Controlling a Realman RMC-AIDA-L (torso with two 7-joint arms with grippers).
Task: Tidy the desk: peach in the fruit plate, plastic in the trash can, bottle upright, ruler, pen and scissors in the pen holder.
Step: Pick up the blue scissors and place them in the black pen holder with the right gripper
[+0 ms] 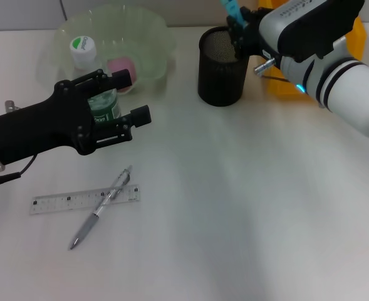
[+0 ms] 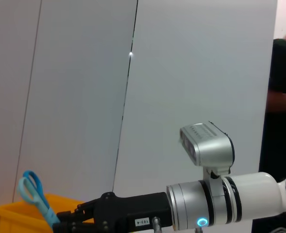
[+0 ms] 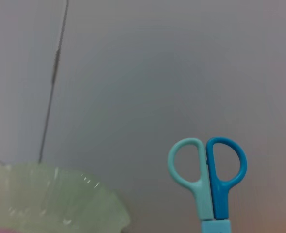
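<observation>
Scissors (image 1: 230,9) with blue handles stand upright in the right gripper (image 1: 239,32), fingers closed on them — held just above the rim of the black mesh pen holder (image 1: 222,68). The left gripper (image 1: 129,99) is spread wide in front of the green bottle (image 1: 103,106), which stands upright with its white cap (image 1: 83,49) on top; contact seems absent, though I cannot be sure. Behind sits the pale green fruit plate (image 1: 150,31) holding a pinkish peach (image 1: 121,64). Nearer the robot, the clear ruler (image 1: 52,202) lies flat, the pen (image 1: 99,209) lying across it.

Pen (image 1: 101,208) across ruler (image 1: 84,200), before bottle (image 1: 93,78).
</observation>
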